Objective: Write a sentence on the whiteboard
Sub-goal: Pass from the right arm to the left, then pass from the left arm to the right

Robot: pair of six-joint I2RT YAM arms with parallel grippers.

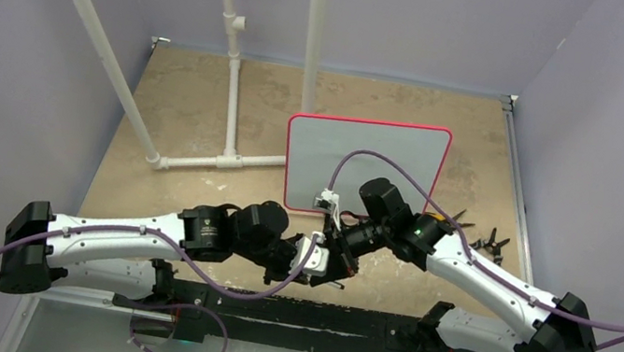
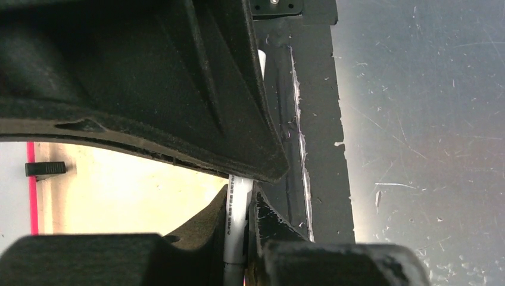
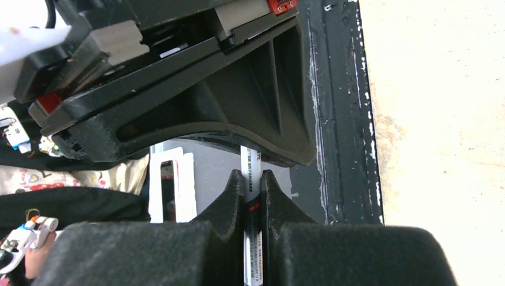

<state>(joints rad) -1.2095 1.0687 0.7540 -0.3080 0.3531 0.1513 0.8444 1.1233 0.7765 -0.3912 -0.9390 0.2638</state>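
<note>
I look down from above and behind both arms (image 1: 119,235); my wrist cameras sit close on their fingers (image 3: 229,202), sharing the same marker (image 3: 251,173).

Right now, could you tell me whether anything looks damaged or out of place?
Only the black strip along the near edge of the table stands out: it is scratched and chipped, with white flecks in both wrist views. Otherwise, the left gripper and right gripper both clamp one marker, and the whiteboard shows no writing.

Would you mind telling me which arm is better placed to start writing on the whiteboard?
Probably the right: the left gripper and right gripper both clamp the marker, but the right sits nearer the whiteboard.
</note>
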